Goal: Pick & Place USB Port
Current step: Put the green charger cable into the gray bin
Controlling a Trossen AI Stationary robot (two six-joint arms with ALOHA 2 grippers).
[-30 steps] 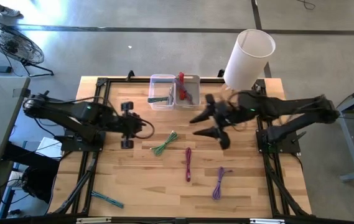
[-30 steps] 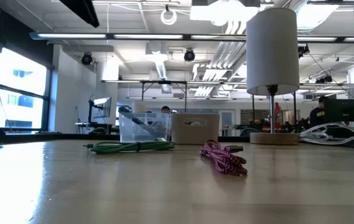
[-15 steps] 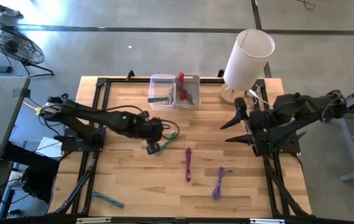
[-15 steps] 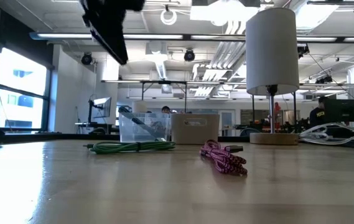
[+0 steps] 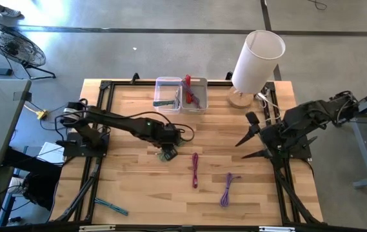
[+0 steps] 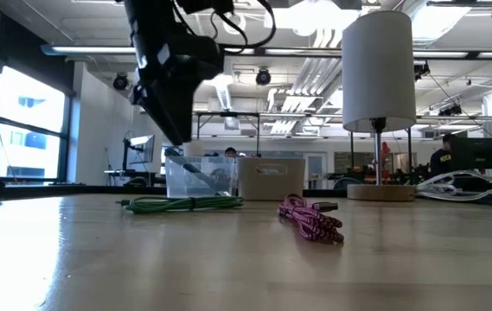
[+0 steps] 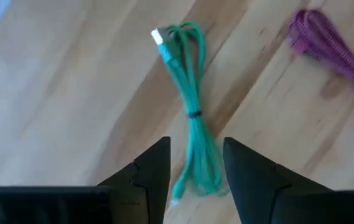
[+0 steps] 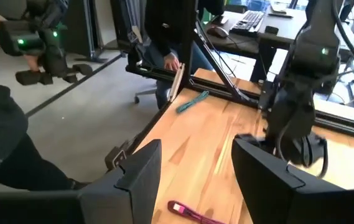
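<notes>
A green bundled USB cable (image 7: 189,118) lies flat on the wooden table, left of centre (image 6: 185,204). My left gripper (image 7: 194,171) hangs open above the cable's near end, pointing steeply down. Its fingers stand to either side of the cable's line and clear of it (image 6: 176,130). In the high view my left gripper (image 5: 168,149) covers most of the cable. My right gripper (image 5: 247,145) is open with nothing in it, held high near the table's right edge (image 8: 195,180).
A pink cable (image 5: 195,169) and a purple cable (image 5: 227,189) lie right of the green one. A teal cable (image 5: 111,206) lies at the near left. A clear bin, an opaque bin and a white lamp (image 5: 257,61) stand at the far edge. A person (image 8: 2,124) stands beyond the table.
My left gripper has swung toward the table's centre and come down over the green cable, rolling as it went. My right gripper has drawn back from the centre toward the table's right edge. The cables have stayed where they were.
</notes>
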